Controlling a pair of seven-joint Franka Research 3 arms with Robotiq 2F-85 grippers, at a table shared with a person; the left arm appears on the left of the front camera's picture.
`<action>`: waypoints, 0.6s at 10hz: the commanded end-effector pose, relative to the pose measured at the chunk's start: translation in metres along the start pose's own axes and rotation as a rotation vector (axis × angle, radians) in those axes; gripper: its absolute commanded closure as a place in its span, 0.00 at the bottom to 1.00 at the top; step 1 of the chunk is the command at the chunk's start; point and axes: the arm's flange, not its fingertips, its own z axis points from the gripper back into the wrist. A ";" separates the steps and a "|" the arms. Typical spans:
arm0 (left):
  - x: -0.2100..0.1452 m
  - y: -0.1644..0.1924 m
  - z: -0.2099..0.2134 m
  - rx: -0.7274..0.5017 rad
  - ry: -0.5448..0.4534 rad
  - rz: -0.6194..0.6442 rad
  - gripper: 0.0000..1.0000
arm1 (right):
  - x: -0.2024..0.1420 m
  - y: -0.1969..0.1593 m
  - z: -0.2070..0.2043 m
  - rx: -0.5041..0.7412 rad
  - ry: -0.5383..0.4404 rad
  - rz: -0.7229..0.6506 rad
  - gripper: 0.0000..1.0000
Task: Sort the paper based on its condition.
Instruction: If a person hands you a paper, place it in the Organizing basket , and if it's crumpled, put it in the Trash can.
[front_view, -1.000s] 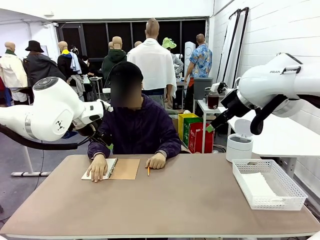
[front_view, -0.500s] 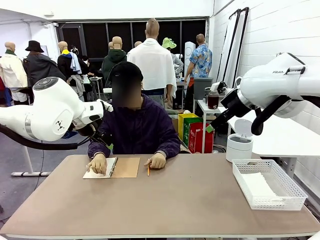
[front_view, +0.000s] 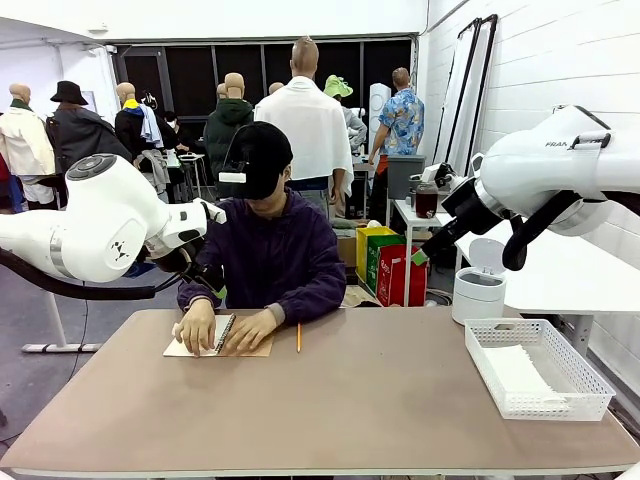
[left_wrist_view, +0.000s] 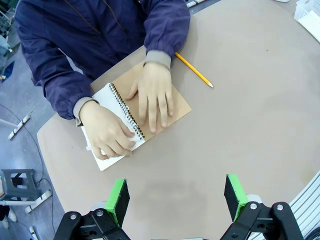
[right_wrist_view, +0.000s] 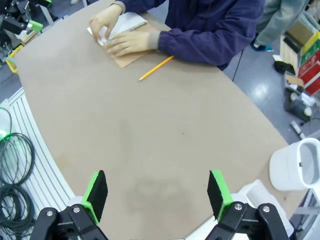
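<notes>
The left gripper (left_wrist_view: 176, 197) and right gripper (right_wrist_view: 157, 194) both hang above the table with jaws spread wide, nothing between the green pads. The paper (front_view: 518, 372) is plain white and lies flat on the floor of a white mesh tray (front_view: 560, 408) at the table's right near corner, well apart from both grippers. The table (front_view: 380, 400) is smooth tan. At its far side a person (front_view: 275, 255) presses both hands on a spiral notepad (left_wrist_view: 181, 106), with a yellow pencil (left_wrist_view: 194, 70) just beside it. A white bin (front_view: 480, 293) stands behind the tray.
</notes>
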 end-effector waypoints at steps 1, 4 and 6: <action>0.000 0.001 0.000 -0.006 0.004 0.005 0.00 | -0.001 -0.002 -0.001 -0.001 0.003 -0.003 0.00; 0.000 0.001 0.000 -0.006 0.004 0.005 0.00 | -0.001 -0.002 -0.001 -0.001 0.003 -0.003 0.00; 0.000 0.001 0.000 -0.006 0.004 0.005 0.00 | -0.001 -0.002 -0.001 -0.001 0.003 -0.003 0.00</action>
